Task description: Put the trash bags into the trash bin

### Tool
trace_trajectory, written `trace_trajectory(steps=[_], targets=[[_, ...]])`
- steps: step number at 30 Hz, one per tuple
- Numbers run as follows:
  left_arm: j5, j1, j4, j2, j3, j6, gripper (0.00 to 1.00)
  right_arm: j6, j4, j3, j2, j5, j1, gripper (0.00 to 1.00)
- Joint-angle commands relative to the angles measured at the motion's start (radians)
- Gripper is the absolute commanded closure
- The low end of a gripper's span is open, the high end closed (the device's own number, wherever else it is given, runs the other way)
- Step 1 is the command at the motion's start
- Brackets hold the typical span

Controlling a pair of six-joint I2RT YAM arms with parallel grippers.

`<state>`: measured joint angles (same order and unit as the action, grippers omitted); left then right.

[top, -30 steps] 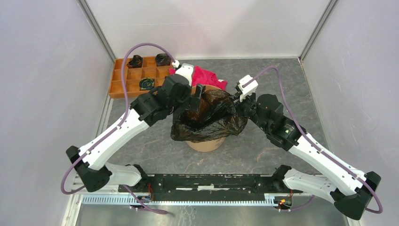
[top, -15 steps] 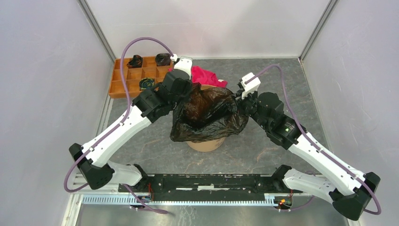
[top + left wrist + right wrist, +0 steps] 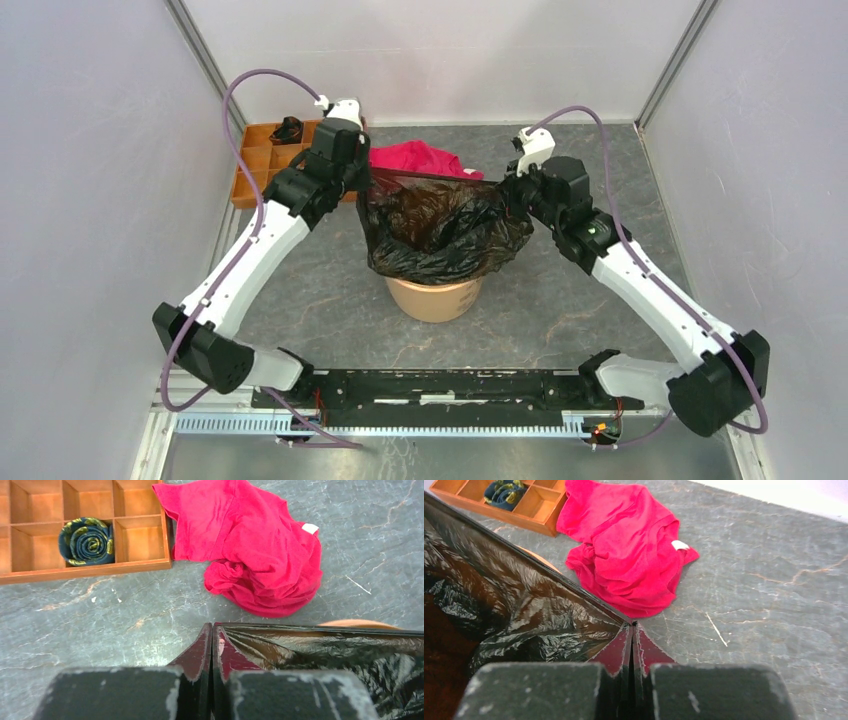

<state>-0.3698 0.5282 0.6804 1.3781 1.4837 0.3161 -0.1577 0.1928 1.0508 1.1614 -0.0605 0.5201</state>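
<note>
Black glossy film of the trash bag drapes over the mouth of the trash bin. Its far edge is stretched in a straight line between the left gripper and the right gripper. Only the overhead view shows the bucket's orange wall below the film. The wrist views show what it cannot: each pair of fingers pressed together on a pinch of the bag's edge, with a sliver of bin rim behind. The left wrist view also shows a rolled blue cloth in one compartment of the orange tray, near the red cloth. Half a second ago the grippers stood closer together and that edge sagged; the arms have since spread, and more bin wall shows.
</note>
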Motion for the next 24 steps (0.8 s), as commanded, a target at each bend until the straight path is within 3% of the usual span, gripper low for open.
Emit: trace_trajectory(steps=[1,9,18,21,24], targets=[[0.137,-0.097,-0.048,0.036,-0.017,0.071,0.98,-0.035,-0.014,0.054,0.051,0.107,-0.052,0.98],[0.223,-0.142,-0.121,0.004,-0.162,0.102,0.98,-0.015,-0.031,0.050,0.112,0.212,-0.065,0.88],[0.290,-0.157,-0.126,-0.091,-0.310,0.134,0.98,0.018,0.022,-0.029,0.100,0.223,-0.065,0.82],[0.307,-0.156,-0.108,-0.159,-0.350,0.149,0.94,0.050,0.078,-0.040,0.058,0.180,-0.065,0.72],[0.298,-0.156,-0.077,-0.206,-0.365,0.156,0.88,0.081,0.135,-0.022,0.010,0.141,-0.065,0.55]])
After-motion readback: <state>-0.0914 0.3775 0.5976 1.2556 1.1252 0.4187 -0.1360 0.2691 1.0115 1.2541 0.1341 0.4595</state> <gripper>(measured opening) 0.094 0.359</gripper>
